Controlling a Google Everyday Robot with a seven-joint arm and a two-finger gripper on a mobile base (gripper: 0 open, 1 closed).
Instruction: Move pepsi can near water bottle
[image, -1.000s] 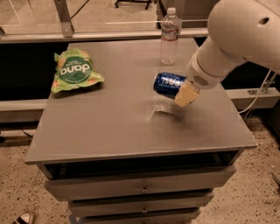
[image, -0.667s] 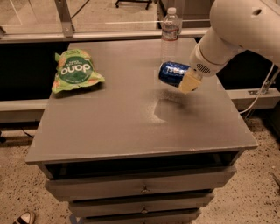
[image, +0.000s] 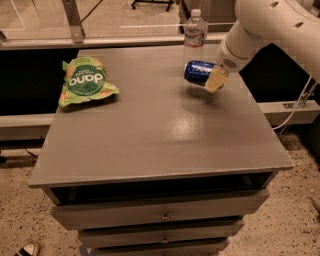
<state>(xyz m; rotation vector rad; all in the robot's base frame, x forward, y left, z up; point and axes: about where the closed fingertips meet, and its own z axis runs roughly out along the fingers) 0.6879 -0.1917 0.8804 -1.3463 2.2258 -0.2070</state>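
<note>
The pepsi can (image: 198, 72), dark blue with a silver end, lies on its side in my gripper (image: 212, 79), held above the grey table top (image: 150, 120) at its far right. The gripper is shut on the can, with a tan finger pad (image: 215, 81) showing on its near side. The water bottle (image: 194, 34), clear with a white cap and a pale label, stands upright at the table's far edge, just behind and slightly left of the can. My white arm comes in from the upper right.
A green chip bag (image: 85, 81) lies at the far left of the table. Drawers (image: 160, 215) sit under the table top. A white cable (image: 297, 105) hangs at the right. A rail runs behind the table.
My gripper has carried the pepsi can towards the far edge, closer to the water bottle. The bottle and chip bag have not moved.
</note>
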